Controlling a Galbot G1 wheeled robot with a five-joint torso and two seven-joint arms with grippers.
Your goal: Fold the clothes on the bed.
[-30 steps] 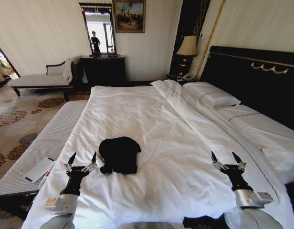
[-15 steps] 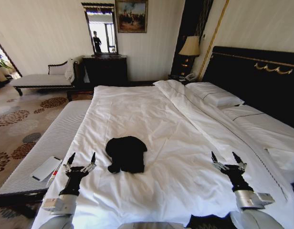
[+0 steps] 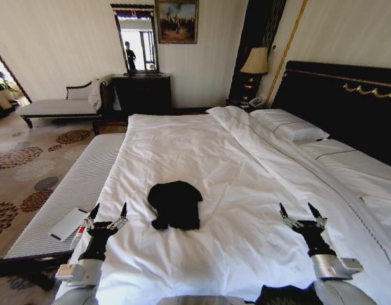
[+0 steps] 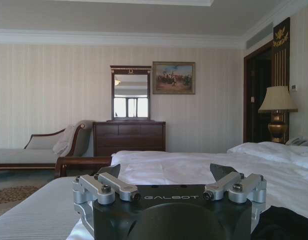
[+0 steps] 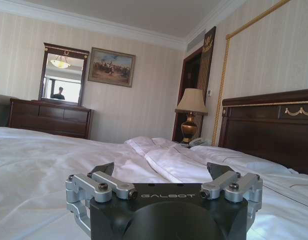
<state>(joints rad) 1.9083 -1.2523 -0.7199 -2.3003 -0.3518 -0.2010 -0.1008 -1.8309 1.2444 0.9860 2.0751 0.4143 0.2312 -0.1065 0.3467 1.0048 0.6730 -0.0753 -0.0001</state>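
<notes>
The black T-shirt (image 3: 176, 204) lies bunched in a compact, rumpled heap on the white duvet (image 3: 202, 165) of the bed (image 3: 348, 108), toward the foot end and nearer the robot's left side than its right. It rests flat on the cover with nothing touching it.

The left tool (image 3: 107, 216) hovers low over the foot edge of the bed, just beside the shirt on its left, its 2 fingers spread apart and holding nothing. The right tool (image 3: 301, 213) hangs at about the same height, well apart from the shirt across bare duvet, its 2 fingers likewise spread and empty.

In the left wrist view the left tool's (image 4: 169, 175) jaws stand wide, with a dark edge of the shirt (image 4: 286, 225) showing close by. In the right wrist view the right tool (image 5: 163, 172) is open over plain white bedding, facing the pillows (image 5: 159, 145) and the dark headboard (image 5: 274, 127).
</notes>
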